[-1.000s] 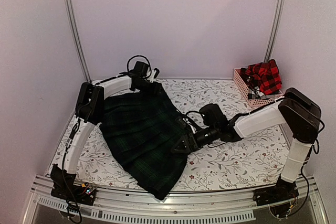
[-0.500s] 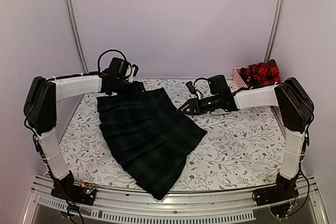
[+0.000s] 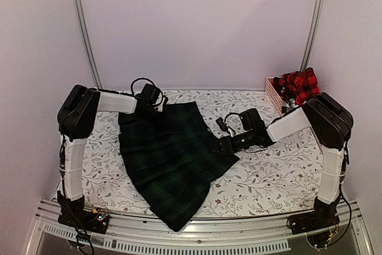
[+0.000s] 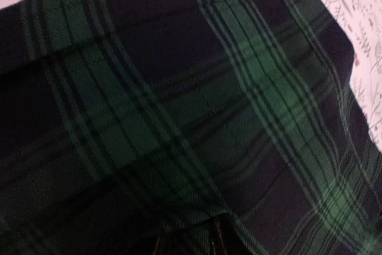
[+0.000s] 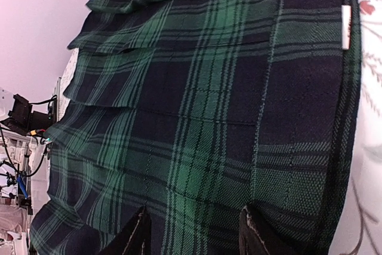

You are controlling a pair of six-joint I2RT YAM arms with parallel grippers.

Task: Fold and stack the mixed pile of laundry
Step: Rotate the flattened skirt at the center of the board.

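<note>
— Where is the tartan piece point(image 3: 170, 162)?

— Spread flat on the left half of your table cloth point(image 3: 268, 177). It is dark green and navy and pleated, and its near corner reaches the metal rail point(image 3: 239, 234) at the table's front edge. The rest of the laundry is well apart at the far right. There the red-and-black flannel shirt point(image 3: 300, 86) is heaped over the pink basket point(image 3: 274, 95). The dark clothes point(image 3: 290, 103) under it are mostly hidden, so you cannot sort them by eye.

— And my grippers?

— Your right gripper point(image 5: 196, 231) is at the tartan's right edge. Its fingers point(image 5: 138, 234) are spread, with the cloth lying flat between them and nothing pinched. Your left gripper point(image 3: 158, 113) is down on the far part of the tartan. Its wrist view shows almost only fabric. The fingertips are dark and cut off by the bottom edge, so I cannot tell whether they are parted or nipping the cloth.

— Any label to read?

— There is one small white tag point(image 5: 346, 26) on the tartan's edge in the right wrist view. It is too small to show any writing.
</note>
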